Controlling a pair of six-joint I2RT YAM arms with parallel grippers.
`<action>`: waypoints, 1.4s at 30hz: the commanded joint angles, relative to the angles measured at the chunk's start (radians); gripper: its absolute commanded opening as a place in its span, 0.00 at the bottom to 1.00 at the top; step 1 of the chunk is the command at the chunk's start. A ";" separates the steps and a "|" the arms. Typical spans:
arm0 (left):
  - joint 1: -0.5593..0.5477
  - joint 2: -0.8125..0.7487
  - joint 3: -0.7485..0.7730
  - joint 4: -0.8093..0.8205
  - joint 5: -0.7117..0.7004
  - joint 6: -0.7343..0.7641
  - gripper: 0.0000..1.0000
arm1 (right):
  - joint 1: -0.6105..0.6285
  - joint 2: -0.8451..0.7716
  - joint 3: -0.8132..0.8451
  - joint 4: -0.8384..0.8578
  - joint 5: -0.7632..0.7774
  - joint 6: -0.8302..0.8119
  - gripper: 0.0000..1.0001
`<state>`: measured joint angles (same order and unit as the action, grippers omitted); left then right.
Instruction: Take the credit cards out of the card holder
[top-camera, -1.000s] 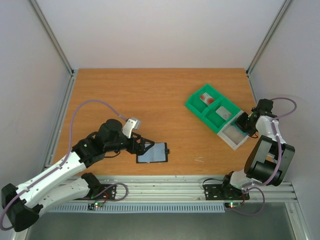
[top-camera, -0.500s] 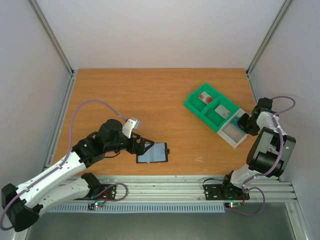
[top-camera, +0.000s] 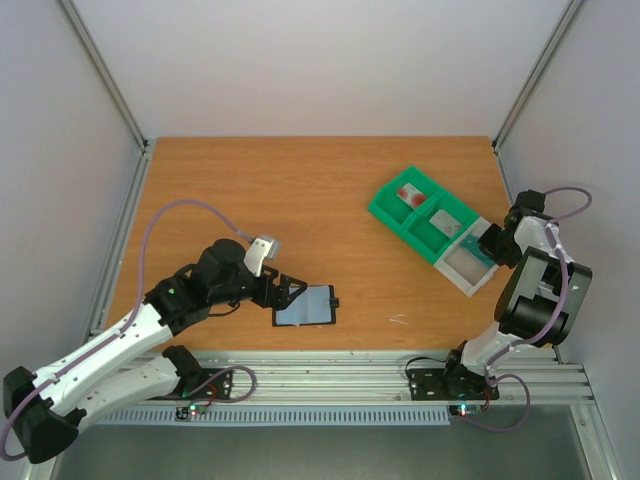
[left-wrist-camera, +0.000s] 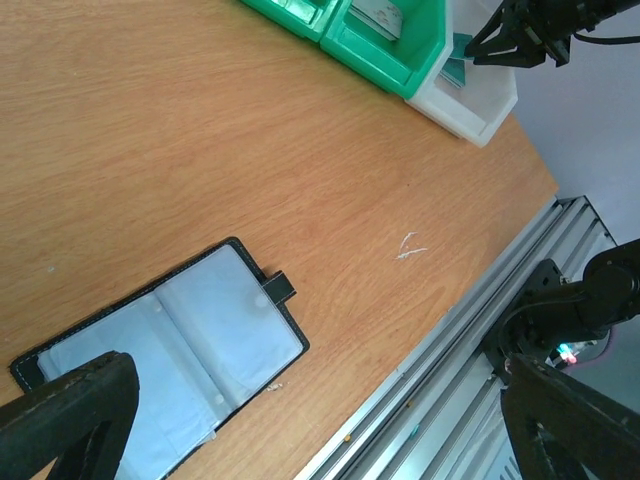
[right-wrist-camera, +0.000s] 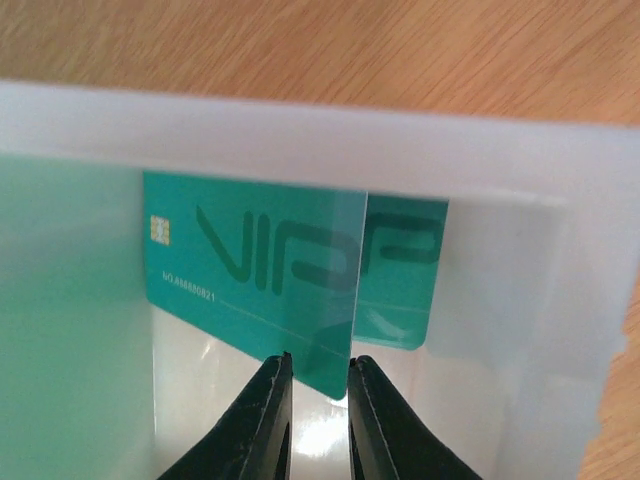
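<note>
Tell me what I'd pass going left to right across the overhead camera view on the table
Left pincer → open card holder → green tray with the pale red-marked card → white bin → right pincer at the bin's right edge.

right hand (top-camera: 484, 243) | drew back slightly toward table's right edge | elbow folded up

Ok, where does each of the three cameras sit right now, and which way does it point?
Top external: above and behind the bases, looking down on the orange-brown wooden table; both arms show.
Left wrist: low over the open black bifold card holder, facing the right arm; dark fingertips at the bottom corners.
Right wrist: above the white tray compartment, at the teal-green plastic card; its fingers show.
Shared: top and left wrist both show holder and green compartmented tray.
</note>
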<state>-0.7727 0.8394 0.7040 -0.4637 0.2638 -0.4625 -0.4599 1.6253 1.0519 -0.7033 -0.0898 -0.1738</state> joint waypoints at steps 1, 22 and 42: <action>0.001 0.005 -0.009 0.028 -0.019 -0.001 0.99 | -0.002 0.035 0.043 -0.026 0.074 0.024 0.19; 0.001 0.006 0.017 -0.038 -0.086 0.042 0.99 | 0.036 0.093 0.147 -0.133 0.232 0.242 0.23; 0.001 -0.022 0.077 -0.225 -0.333 0.001 0.99 | 0.289 -0.136 0.211 -0.280 0.037 0.224 0.31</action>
<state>-0.7727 0.8345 0.7601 -0.6266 0.0170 -0.4412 -0.2344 1.5539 1.2446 -0.9401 0.0441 0.0711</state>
